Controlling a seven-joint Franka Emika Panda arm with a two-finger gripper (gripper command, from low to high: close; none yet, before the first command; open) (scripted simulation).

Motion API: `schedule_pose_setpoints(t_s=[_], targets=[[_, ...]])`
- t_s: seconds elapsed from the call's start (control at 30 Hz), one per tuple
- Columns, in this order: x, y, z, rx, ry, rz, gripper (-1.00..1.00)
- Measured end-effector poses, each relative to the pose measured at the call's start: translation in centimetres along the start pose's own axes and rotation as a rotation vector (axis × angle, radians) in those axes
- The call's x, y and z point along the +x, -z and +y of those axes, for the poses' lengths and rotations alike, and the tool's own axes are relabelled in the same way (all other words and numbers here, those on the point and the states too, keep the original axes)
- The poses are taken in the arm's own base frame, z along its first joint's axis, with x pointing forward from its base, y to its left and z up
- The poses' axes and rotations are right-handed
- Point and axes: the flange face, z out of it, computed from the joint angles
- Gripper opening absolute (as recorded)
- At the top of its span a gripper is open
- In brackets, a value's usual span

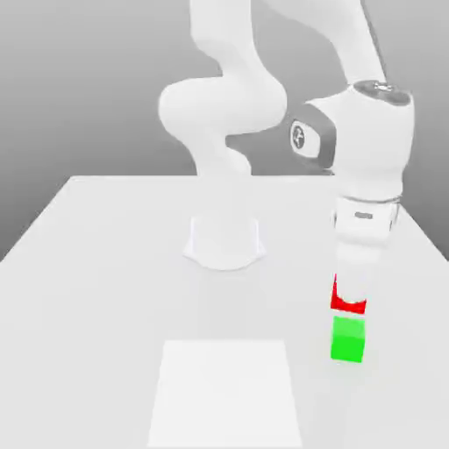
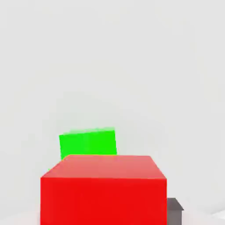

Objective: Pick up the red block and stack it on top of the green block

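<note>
At the exterior view's right, the red block sits between the white fingers of my gripper, which is shut on it. Directly under it stands the green block on the table. The red block's underside is still above the green block's top face, with a clear gap between them. In the hand view the red block is large and close, with the green block showing just past its edge. A grey fingertip shows beside the red block.
The arm's round white base stands at the middle of the pale table. A lighter square patch lies on the table near its front edge, to the left of the blocks in the exterior view.
</note>
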Motion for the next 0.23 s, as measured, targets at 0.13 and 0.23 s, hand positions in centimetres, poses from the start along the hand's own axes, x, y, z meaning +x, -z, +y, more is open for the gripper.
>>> schedule_pose_setpoints(t_s=[0.13,0.23], targets=[[-0.1,-3.8,-0.2,-0.001,0.012,0.000,-1.00],[-0.2,-4.5,-0.2,-0.001,0.012,0.000,1.00]])
